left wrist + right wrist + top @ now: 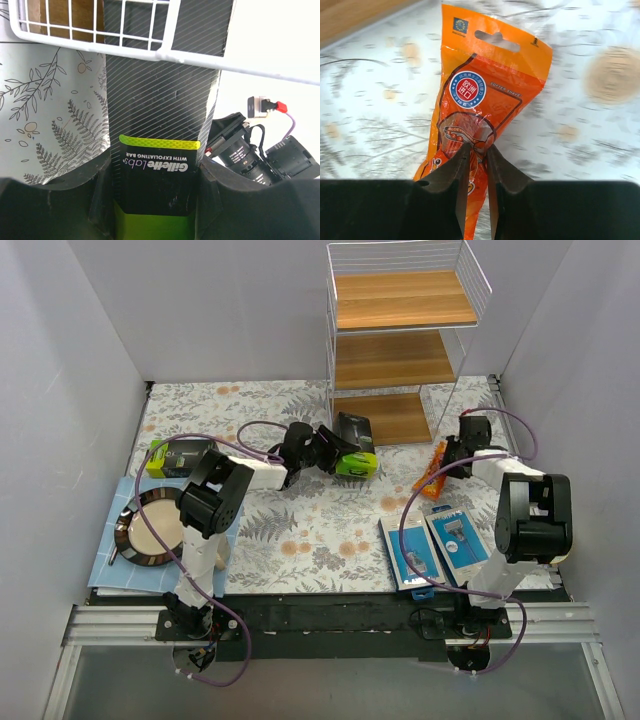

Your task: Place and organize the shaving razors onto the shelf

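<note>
Fingers (447, 180) on our right gripper (476, 146) are pinching the orange packet (485, 90), left gripper (155, 172) clamping a black box (160, 100) by the shelf (400, 300). Blue razors (440, 545) are lying at the near-right corner of the table (300, 530), so we're risking a mix-up.

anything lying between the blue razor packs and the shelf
Yes: the orange packet lies between the blue packs and the shelf, with the right end effector narrowed around it.
</note>
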### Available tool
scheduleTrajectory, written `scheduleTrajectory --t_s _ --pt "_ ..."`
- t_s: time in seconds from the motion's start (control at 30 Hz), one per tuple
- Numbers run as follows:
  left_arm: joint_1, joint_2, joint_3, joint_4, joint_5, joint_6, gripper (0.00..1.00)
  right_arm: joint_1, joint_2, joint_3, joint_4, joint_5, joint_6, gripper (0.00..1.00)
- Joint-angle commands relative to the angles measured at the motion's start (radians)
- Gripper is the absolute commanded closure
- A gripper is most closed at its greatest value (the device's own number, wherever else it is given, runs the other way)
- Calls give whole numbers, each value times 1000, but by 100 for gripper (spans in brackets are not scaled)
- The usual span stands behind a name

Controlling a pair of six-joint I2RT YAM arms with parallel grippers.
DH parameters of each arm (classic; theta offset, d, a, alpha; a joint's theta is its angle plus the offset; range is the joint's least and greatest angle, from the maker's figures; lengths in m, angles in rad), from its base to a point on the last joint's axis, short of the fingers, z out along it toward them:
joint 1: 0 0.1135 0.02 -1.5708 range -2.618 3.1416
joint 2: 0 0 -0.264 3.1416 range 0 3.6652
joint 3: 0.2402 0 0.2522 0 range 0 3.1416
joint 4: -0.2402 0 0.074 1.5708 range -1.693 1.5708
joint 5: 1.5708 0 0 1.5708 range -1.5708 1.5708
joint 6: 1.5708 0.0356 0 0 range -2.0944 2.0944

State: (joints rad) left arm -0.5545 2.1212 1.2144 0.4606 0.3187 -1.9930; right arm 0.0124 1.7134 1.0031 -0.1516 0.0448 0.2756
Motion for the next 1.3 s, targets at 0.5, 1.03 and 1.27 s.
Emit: scheduleTrajectory --t_s 0.5,1.03,1.27 --pt "-12 27 -59 -57 -52 -135 19 96 -268 -23 53 -278 -453 43" --pt "11 -110 -228 -108 13 71 2 244 -242 22 8 -453 -588 42" --pt "15 -138 -325 -39 -7 43 2 432 -212 9 -95 -571 -852 64"
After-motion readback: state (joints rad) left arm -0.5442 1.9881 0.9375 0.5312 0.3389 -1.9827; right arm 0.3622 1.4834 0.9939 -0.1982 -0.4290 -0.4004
